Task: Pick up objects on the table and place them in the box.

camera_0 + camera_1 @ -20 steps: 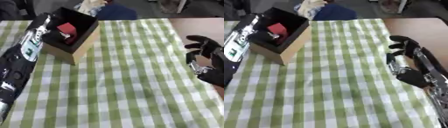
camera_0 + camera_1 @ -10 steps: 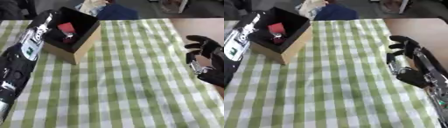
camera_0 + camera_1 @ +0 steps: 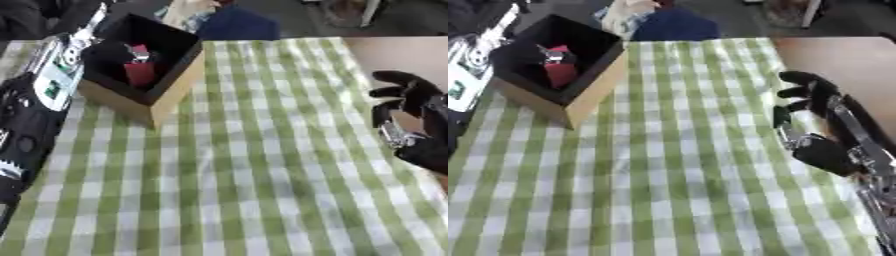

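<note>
I see my left arm [image 3: 35, 115] beside the box [image 3: 144, 62] at the surface's far left corner, a finger showing inside the box. A red thing [image 3: 140, 72] lies inside. My right hand [image 3: 820, 132] rests open, well apart.

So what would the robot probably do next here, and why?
Probably lift its left arm up and away from the black-lined cardboard box. A red object already lies inside, that arm reaches to the box's left side, and no other loose object shows on the green checked tablecloth. The right hand rests idle with relaxed fingers.
</note>
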`<act>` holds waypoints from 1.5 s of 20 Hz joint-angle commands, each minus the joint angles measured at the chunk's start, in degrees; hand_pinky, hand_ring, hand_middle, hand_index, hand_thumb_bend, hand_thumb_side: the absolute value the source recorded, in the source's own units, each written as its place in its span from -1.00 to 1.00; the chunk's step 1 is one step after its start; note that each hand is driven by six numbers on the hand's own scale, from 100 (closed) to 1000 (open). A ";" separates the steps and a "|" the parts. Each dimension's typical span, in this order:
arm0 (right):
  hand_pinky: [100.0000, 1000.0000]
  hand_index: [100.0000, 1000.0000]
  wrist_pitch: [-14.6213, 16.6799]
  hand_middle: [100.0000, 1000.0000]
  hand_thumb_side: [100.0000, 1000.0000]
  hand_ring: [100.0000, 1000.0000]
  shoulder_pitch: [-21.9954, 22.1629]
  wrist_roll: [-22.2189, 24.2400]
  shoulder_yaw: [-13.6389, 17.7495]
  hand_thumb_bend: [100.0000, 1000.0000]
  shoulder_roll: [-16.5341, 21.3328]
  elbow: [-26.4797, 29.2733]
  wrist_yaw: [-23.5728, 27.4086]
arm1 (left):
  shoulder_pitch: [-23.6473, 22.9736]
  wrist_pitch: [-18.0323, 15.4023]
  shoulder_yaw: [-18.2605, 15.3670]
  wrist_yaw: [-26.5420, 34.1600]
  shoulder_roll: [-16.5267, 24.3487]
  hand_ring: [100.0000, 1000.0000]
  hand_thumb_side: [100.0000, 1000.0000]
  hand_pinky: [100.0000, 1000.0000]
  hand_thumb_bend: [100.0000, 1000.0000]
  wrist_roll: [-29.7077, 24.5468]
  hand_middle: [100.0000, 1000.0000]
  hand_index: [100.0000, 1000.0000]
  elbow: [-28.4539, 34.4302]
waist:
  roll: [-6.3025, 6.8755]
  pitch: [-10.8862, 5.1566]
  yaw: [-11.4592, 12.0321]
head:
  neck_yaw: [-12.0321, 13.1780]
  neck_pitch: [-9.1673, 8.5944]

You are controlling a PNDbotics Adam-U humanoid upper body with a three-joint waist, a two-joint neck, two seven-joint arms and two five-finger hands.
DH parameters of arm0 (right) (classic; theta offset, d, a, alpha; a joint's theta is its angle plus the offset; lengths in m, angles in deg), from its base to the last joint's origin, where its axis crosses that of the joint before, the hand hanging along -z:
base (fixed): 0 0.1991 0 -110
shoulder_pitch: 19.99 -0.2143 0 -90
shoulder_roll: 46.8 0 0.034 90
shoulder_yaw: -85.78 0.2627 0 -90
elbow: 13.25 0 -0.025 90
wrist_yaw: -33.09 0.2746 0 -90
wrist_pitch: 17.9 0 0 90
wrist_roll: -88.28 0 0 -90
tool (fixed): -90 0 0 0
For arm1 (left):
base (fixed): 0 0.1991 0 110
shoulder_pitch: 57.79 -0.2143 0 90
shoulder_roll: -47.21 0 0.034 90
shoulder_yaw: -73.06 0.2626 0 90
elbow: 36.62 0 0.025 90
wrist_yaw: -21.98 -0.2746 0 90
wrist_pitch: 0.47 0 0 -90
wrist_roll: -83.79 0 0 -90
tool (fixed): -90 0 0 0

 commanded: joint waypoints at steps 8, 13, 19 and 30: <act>0.36 0.81 0.02 0.76 -0.27 0.59 -0.20 -0.35 0.89 -1.00 0.66 0.33 0.30 | -4.08 -2.16 -0.20 9.43 7.00 0.64 -0.23 0.71 0.65 1.17 0.68 0.79 16.68 | 0.07 -1.37 1.32 | -0.28 -0.38; 0.36 0.80 0.02 0.76 -0.29 0.59 -0.29 -0.72 1.25 -1.00 0.65 0.37 0.20 | -10.75 -1.43 -0.27 14.60 9.21 0.62 -0.23 0.69 0.60 1.19 0.66 0.76 25.10 | 0.00 -1.18 2.16 | -0.83 -0.48; 0.36 0.79 0.07 0.75 -0.36 0.58 -0.62 -1.24 1.55 -1.00 1.08 0.37 -0.21 | -20.65 -0.85 -1.15 20.76 6.39 0.59 -0.19 0.67 0.55 0.46 0.64 0.76 34.24 | -0.53 -0.93 3.19 | -1.38 -0.52; 0.32 0.74 1.96 0.67 -0.29 0.52 -1.41 -8.92 3.35 -0.57 3.64 0.88 -6.84 | -32.39 -0.99 -2.72 27.46 1.66 0.58 -0.15 0.66 0.49 -2.78 0.64 0.76 41.75 | -1.74 -0.81 4.14 | -0.95 -0.50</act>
